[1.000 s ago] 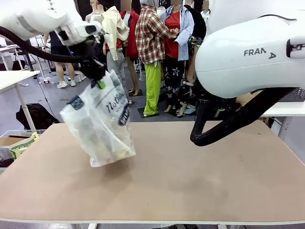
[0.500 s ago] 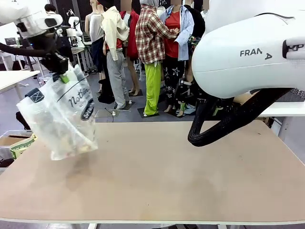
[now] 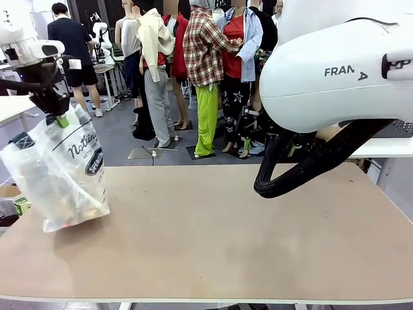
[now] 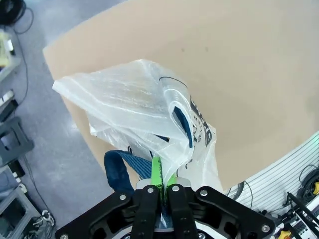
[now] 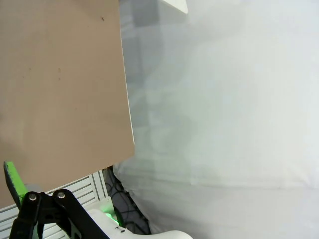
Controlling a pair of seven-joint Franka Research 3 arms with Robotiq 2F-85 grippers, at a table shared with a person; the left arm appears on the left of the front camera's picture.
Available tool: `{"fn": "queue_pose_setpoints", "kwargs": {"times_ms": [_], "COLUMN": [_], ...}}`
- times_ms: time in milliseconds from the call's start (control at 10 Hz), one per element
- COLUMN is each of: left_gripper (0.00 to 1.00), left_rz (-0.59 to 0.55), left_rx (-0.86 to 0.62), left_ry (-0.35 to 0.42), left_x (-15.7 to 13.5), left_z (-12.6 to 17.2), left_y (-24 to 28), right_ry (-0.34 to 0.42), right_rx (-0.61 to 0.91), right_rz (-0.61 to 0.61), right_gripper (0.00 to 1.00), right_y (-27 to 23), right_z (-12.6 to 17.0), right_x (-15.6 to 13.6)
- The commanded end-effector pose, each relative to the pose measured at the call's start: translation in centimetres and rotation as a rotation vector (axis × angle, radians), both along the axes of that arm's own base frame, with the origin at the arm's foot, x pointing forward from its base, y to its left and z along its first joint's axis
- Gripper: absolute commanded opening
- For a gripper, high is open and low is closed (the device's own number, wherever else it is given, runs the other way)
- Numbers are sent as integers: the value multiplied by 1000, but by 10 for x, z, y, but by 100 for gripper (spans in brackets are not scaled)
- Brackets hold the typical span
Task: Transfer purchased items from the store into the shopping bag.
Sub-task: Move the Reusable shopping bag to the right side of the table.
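The shopping bag (image 3: 61, 171) is translucent white with a black oval logo. It hangs over the table's left edge with its bottom touching or just above the surface. My left gripper (image 3: 60, 118) is shut on the bag's gathered top. In the left wrist view the green pads (image 4: 157, 172) pinch the plastic beside a navy handle (image 4: 119, 167), and the bag (image 4: 139, 104) droops below. Purchased items (image 3: 80, 208) show faintly as yellowish and dark shapes at the bag's bottom. The store is out of view. One green finger pad (image 5: 12, 180) of my right gripper stands far to the side, jaws open, nothing between them.
The tan table (image 3: 226, 232) stretches bare to the right of the bag. My right arm's bulky white link (image 3: 335, 71) and black cable (image 3: 303, 174) hang over the table's right half. A white side table (image 3: 13, 106) and a cardboard box (image 3: 8, 192) stand past the left edge.
My left arm has carried the bag leftward from the table's left-middle to its left edge. The right arm has barely moved.
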State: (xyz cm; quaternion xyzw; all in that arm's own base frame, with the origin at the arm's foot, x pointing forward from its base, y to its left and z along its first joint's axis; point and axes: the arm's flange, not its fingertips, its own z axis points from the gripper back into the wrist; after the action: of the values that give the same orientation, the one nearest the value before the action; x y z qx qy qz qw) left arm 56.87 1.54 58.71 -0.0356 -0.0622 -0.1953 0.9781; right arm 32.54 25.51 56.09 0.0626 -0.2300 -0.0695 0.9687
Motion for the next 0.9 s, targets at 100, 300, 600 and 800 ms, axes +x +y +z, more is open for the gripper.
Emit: {"fn": "queue_pose_setpoints", "kwargs": {"times_ms": [100,300,600,800], "left_gripper": [5,45,85,85], "left_rz": [-45,-37,50,66], "left_rx": [51,39,-16,-45], "left_ry": [50,39,-88,-198], "left_x": [7,8,-2,-14], "left_z": [1,0,30,68], "left_y": [3,3,-7,-19], "right_ry": [1,1,1,1], "right_rx": [21,21,21,21], "right_rz": [11,11,11,11], "right_gripper": [100,100,100,100], "right_y": [1,1,1,1], "right_z": [-1,-1,-1,-1], "right_x": [2,2,2,2]}}
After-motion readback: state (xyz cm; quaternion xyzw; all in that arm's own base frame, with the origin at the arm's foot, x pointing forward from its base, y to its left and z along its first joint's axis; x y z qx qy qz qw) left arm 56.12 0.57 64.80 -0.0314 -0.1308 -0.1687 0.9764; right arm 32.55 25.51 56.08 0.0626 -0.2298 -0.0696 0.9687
